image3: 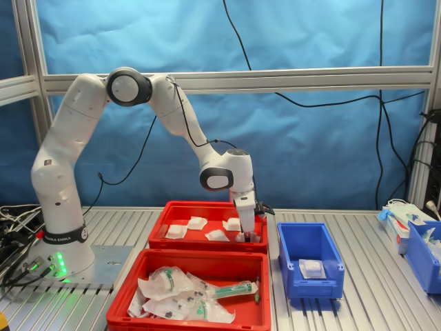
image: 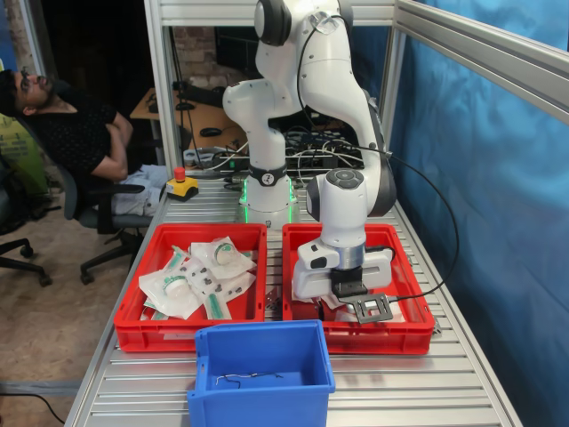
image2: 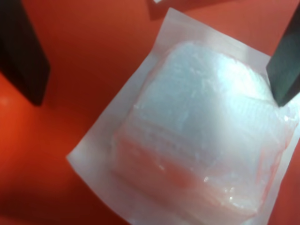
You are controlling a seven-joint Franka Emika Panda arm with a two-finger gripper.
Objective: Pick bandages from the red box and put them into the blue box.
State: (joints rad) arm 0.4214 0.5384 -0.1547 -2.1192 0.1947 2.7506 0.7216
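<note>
The red box (image: 418, 327) is the tray on the first exterior view's right; in the second exterior view it is the rear tray (image3: 207, 244), holding several white bandages (image3: 177, 231). My gripper (image3: 248, 236) is lowered into this tray near the end next to the blue box. In the wrist view the gripper (image2: 157, 99) is open, with its dark fingers (image2: 23, 56) on either side of one bandage (image2: 201, 136) lying flat on the red floor. The blue box (image: 262, 369) also shows in the second exterior view (image3: 310, 252), with one white packet (image3: 311, 268) inside.
A second red tray (image: 133, 334) holds clear green-printed pouches (image: 200, 276); it also shows in the second exterior view (image3: 124, 296). A red emergency button (image: 180, 182) sits by the robot base. A person (image: 80, 133) sits beyond the table. Another blue bin (image3: 424, 255) stands at the second exterior view's right.
</note>
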